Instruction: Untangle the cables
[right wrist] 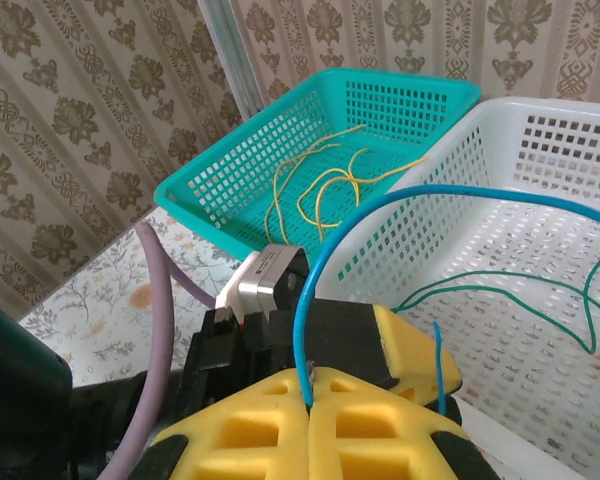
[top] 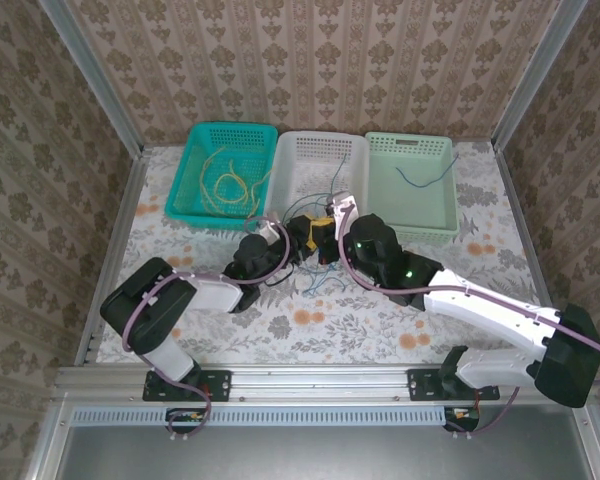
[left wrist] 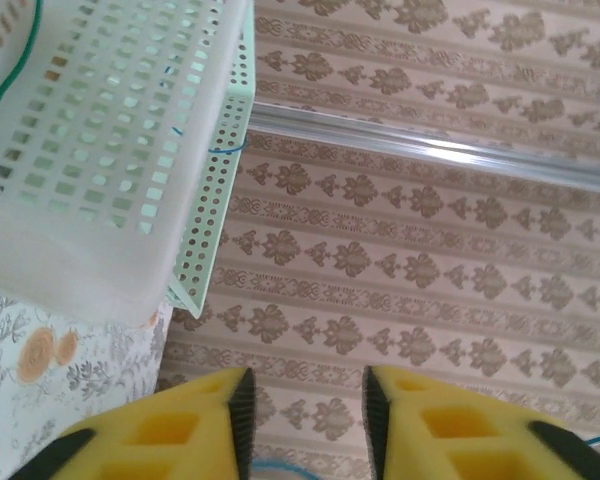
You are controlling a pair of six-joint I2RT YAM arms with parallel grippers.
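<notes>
My right gripper (right wrist: pixel 310 385) is shut on a thin blue cable (right wrist: pixel 380 205), which arcs up and to the right over the white basket (right wrist: pixel 550 140). Just beyond it is my left gripper (right wrist: pixel 410 345). In the left wrist view that gripper (left wrist: pixel 305 400) has its yellow fingers apart, and a blue cable (left wrist: pixel 280 466) crosses low between them, untouched. From above, the two grippers (top: pixel 302 237) (top: pixel 333 232) meet in front of the white basket (top: pixel 320 150). A small tangle of cables (top: pixel 315 282) lies on the table below them.
Three baskets stand in a row at the back. Yellow cables (top: pixel 230 185) lie in the teal basket (top: pixel 195 140), green cables (right wrist: pixel 500 290) in the white one, and a blue cable (top: pixel 415 178) in the light green basket (top: pixel 420 145). Metal frame rails edge the table.
</notes>
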